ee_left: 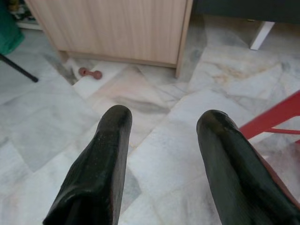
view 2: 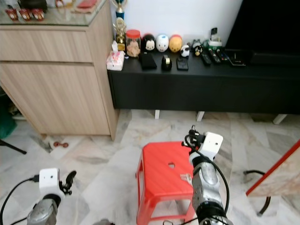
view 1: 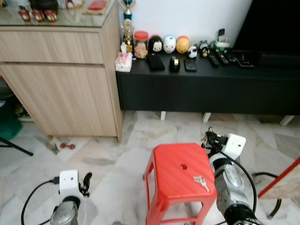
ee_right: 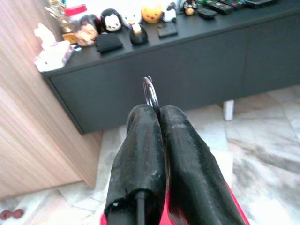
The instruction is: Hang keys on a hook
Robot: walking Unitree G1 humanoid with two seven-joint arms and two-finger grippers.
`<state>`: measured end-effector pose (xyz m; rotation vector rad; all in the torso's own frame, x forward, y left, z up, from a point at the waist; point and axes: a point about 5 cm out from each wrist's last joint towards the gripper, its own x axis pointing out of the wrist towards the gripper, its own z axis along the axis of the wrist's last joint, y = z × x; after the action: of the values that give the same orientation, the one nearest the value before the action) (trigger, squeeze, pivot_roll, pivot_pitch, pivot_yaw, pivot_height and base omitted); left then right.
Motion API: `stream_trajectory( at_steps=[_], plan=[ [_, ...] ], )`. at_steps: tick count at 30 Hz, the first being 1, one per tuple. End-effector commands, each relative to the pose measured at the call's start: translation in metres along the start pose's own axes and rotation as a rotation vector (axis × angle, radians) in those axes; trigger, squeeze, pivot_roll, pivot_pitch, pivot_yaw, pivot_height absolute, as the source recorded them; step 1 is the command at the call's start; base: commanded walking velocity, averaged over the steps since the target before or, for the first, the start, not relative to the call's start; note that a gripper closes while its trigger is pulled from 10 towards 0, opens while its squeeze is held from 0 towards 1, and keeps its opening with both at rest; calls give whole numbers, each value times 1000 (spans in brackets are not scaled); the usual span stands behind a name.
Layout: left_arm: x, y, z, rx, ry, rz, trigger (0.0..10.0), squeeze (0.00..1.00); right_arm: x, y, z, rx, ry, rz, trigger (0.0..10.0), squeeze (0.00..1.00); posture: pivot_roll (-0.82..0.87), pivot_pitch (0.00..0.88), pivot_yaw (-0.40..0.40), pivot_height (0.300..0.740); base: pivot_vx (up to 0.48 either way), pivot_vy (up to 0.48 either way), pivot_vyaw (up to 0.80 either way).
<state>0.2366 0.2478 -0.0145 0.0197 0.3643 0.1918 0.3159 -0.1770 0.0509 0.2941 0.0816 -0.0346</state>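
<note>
Right gripper (ee_right: 154, 112) is clamped tight on a thin metal key ring (ee_right: 150, 93), which sticks up past the black rubbery fingertips (ee_right: 173, 123). In the left eye view, keys (view 1: 201, 182) (small, silvery) lie flat on the ribbed top of the red plastic stool (view 1: 176, 171), just below and beside the right arm; whether they join the gripped ring can't be told.

Ahead of that gripper: a long matte-black cabinet (view 1: 206, 86) with round toy figures (view 1: 169, 44), a jar (view 1: 141, 44) and remotes (view 1: 220, 58) on top. Left of it, a light wood-grain sideboard (view 1: 61, 79). Floor is glossy marble tile (ee_left: 154, 140).

Right arm is raised over the stool's right edge, fingers pointing forward at the cabinet. Left gripper (ee_left: 161, 136) hangs low over the tile, fingers spread apart, holding nothing.
</note>
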Motion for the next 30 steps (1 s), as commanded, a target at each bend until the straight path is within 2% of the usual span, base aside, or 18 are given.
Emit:
stream_trajectory(
  at_steps=[1,6,13,17,18,20,30],
  plan=[
    [-2,0,-6,7,29,3,10000,0,-1,-2,-1,-8,8,-9,10000,0,188,0,-72,740,0,0,0],
    [-8,5,-19,19,93,10,10000,0,1,-5,0,10,11,-34,10000,0,196,0,-67,740,0,0,0],
    [-24,12,-50,52,258,31,10000,0,5,-6,4,20,1,-52,10000,0,190,0,-61,740,0,0,0],
    [-27,14,-54,47,281,39,10000,0,5,-6,4,19,7,-60,10000,0,191,0,-61,740,0,0,0],
    [-34,15,-65,44,338,44,10000,0,4,-4,1,23,9,-55,10000,0,199,0,-64,740,0,0,0],
    [-42,16,-74,33,377,61,10000,0,3,0,-2,27,15,-45,10000,0,197,0,-63,740,0,0,0],
    [-57,14,-91,21,440,70,10000,0,1,1,-6,33,29,-51,10000,0,203,0,-63,740,0,0,0]
  ],
)
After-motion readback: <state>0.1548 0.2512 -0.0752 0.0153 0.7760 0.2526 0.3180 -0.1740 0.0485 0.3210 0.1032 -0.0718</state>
